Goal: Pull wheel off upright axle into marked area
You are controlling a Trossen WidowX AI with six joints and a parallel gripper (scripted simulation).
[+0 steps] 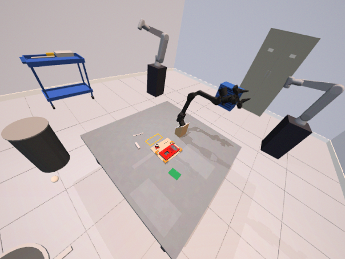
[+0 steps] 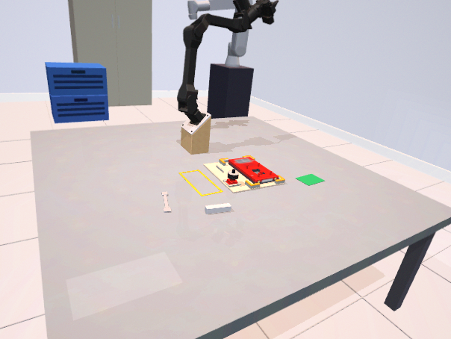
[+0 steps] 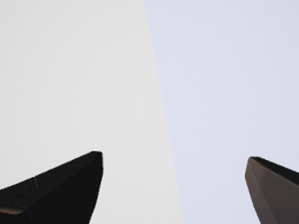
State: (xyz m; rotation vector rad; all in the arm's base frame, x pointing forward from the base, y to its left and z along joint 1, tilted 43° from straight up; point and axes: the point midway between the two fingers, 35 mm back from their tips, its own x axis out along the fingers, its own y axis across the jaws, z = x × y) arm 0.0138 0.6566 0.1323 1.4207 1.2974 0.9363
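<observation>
The wheel (image 1: pixel 156 145) (image 2: pixel 233 174) is a small black disc around the upright axle (image 2: pixel 234 170), whose dark tip stands above it over a red foot on the cream board (image 2: pixel 214 168). The marked area (image 1: pixel 152 137) (image 2: pixel 190 184) is a yellow rectangular outline on the table beside the board, with nothing inside it. My gripper (image 1: pixel 249 94) (image 3: pixel 176 164) is open and empty, raised high and far from the wheel, pointing away from the board. The wrist view shows only the two fingers and pale walls; the wheel is not in it.
A red plate with upright pins (image 2: pixel 266 172) sits on the board between orange corner pieces. A white block (image 1: pixel 137 145) (image 2: pixel 218 208) and a pale wrench-like bar (image 1: pixel 139 134) (image 2: pixel 166 202) lie near the outline. A green square (image 1: pixel 175 174) (image 2: pixel 310 179) lies past the board.
</observation>
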